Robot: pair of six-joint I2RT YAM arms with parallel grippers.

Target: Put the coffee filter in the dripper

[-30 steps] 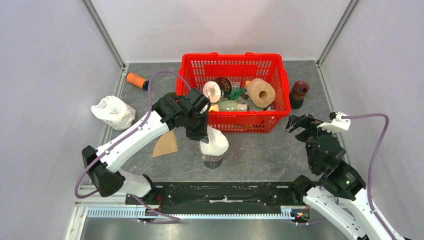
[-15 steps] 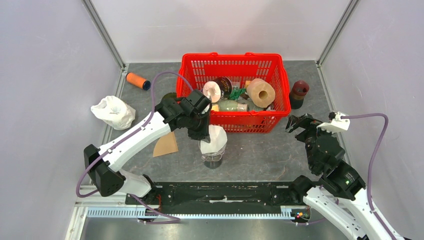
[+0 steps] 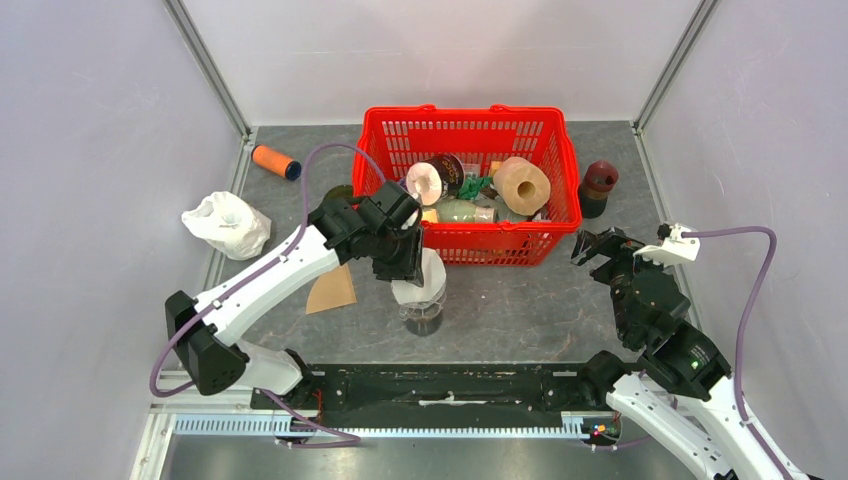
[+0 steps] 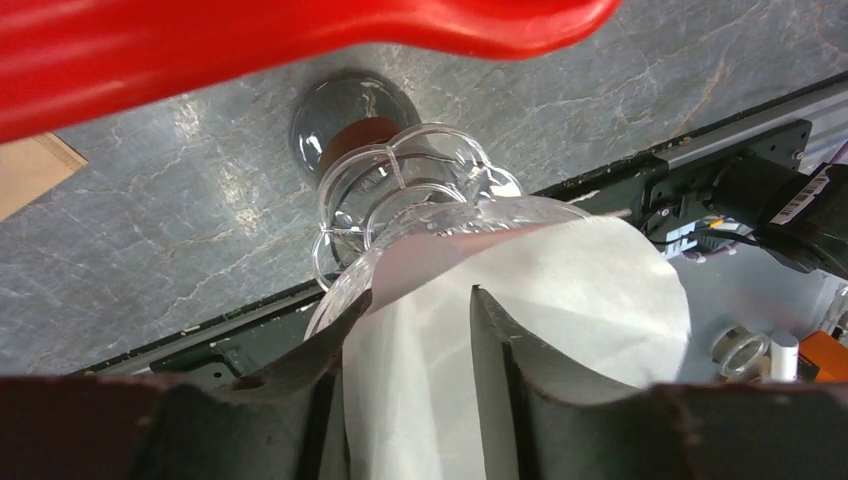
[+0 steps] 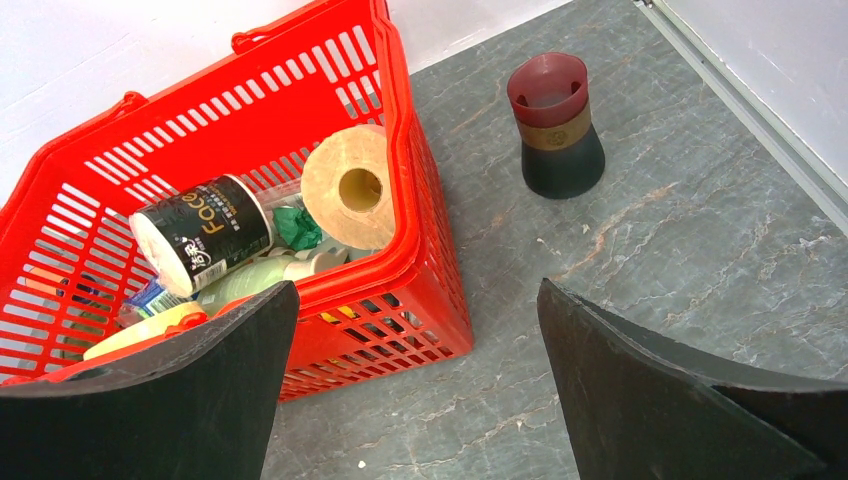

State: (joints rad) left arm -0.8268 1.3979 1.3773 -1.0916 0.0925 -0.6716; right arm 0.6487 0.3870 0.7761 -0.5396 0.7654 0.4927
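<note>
The white paper coffee filter (image 3: pixel 424 276) sits in the mouth of the clear glass dripper (image 3: pixel 424 316), which stands on the table in front of the red basket. In the left wrist view the filter (image 4: pixel 590 290) fills the gap between my fingers, above the dripper's ribbed glass (image 4: pixel 400 185). My left gripper (image 3: pixel 408 262) is opening to let go of the filter, its jaws now partly apart. My right gripper (image 3: pixel 598 247) is open and empty at the right, well away from the dripper.
The red basket (image 3: pixel 466 118) of rolls and bottles stands just behind the dripper. A brown paper filter (image 3: pixel 331 289) lies left of it. A dark red and black cup (image 3: pixel 598 188), a white bag (image 3: pixel 226 224) and an orange cylinder (image 3: pixel 274 161) lie around.
My left gripper has stayed about where it was, and the filter is still in the dripper's mouth. The right arm has not moved.
</note>
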